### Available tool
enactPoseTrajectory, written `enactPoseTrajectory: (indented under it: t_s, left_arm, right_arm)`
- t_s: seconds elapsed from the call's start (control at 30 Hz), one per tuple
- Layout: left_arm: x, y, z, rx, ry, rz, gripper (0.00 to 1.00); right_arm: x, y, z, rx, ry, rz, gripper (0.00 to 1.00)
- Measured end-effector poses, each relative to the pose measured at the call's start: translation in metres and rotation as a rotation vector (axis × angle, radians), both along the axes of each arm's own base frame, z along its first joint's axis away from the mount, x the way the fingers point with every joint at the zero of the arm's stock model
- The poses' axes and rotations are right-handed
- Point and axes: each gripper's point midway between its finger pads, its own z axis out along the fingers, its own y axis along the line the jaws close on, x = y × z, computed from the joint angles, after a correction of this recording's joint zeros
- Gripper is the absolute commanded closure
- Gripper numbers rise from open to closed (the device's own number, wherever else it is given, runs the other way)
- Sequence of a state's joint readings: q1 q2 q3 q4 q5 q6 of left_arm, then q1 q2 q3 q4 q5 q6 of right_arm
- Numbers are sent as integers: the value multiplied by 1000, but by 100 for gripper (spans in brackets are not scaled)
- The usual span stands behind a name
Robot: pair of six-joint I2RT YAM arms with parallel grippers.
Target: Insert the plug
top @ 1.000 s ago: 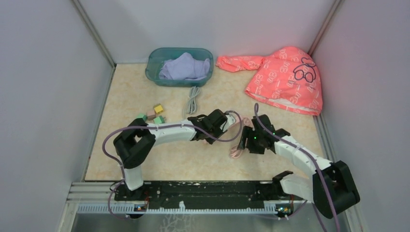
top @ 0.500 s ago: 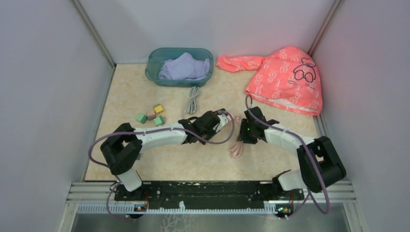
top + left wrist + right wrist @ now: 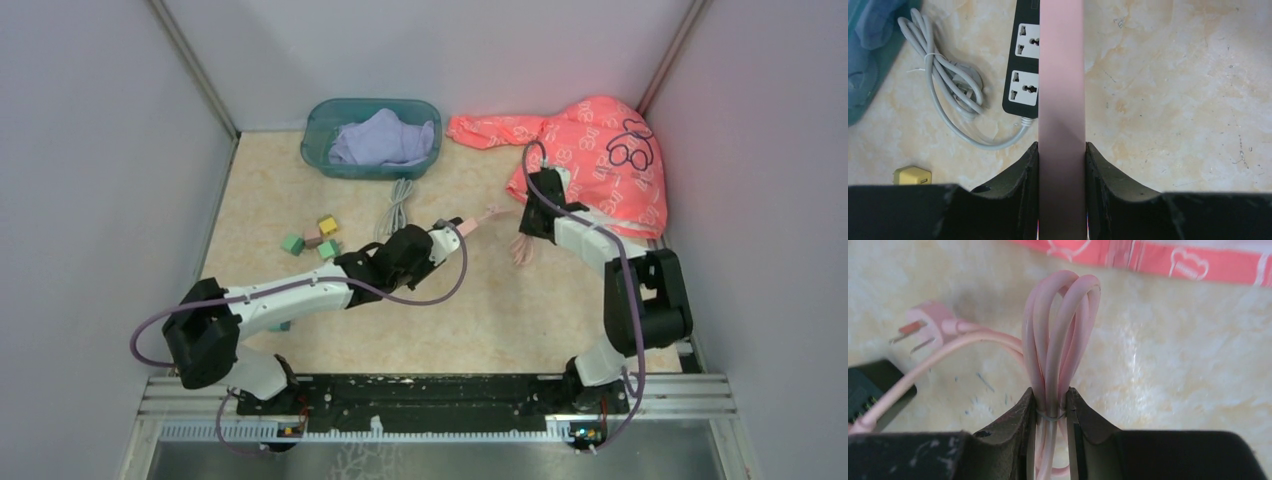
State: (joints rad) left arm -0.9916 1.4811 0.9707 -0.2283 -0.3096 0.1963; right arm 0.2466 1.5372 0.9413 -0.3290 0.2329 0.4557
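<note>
My left gripper (image 3: pixel 1062 145) is shut on a long flat pink bar (image 3: pixel 1062 75), which juts out ahead of the jaws. In the top view this bar (image 3: pixel 478 217) points from the left gripper (image 3: pixel 447 232) toward the right arm. Under it lies a black power strip (image 3: pixel 1026 60) with two sockets showing. My right gripper (image 3: pixel 1050 392) is shut on a tied bundle of pink cable (image 3: pixel 1060 335). The pink two-pin plug (image 3: pixel 928 325) trails loose to the bundle's left, above the table. In the top view the right gripper (image 3: pixel 524 235) sits near the pink garment.
A coiled grey cable (image 3: pixel 943 90) runs from the black strip. A teal basin (image 3: pixel 318 150) with a purple cloth stands at the back, and a pink garment (image 3: pixel 590 160) lies back right. Coloured blocks (image 3: pixel 312 240) lie to the left, one yellow (image 3: pixel 912 175).
My right gripper has shut on the pink cable bundle and carried it back toward the garment. The left arm has risen with the pink bar.
</note>
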Motion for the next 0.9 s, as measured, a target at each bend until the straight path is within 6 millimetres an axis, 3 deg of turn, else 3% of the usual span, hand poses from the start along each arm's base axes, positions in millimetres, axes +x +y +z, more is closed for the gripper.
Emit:
enactPoseTrajectory:
  t_s: [0.13, 0.3, 0.4, 0.5, 0.63, 0.73, 0.9]
  left_arm:
    - [-2, -2, 7, -39, -44, -28, 100]
    - [-8, -12, 10, -62, -92, -69, 100]
    - [-8, -15, 4, -38, -106, -74, 100]
    - [-13, -21, -15, 16, -98, -94, 100]
    - [-23, -26, -44, 92, -86, -129, 100]
    - [-23, -28, -51, 114, -101, -131, 100]
    - [-21, -33, -57, 135, -136, -129, 100]
  right_arm:
    - [38, -9, 10, -55, -60, 3, 86]
    - [71, -6, 6, -87, -89, 62, 70]
    - [75, -6, 2, -97, -91, 81, 59]
    - [80, -8, 3, -95, -110, 80, 48]
    - [84, -6, 6, -64, -125, 79, 44]
    - [82, 3, 10, -13, -129, 102, 43]
    - [65, 31, 41, 154, -172, 157, 40]
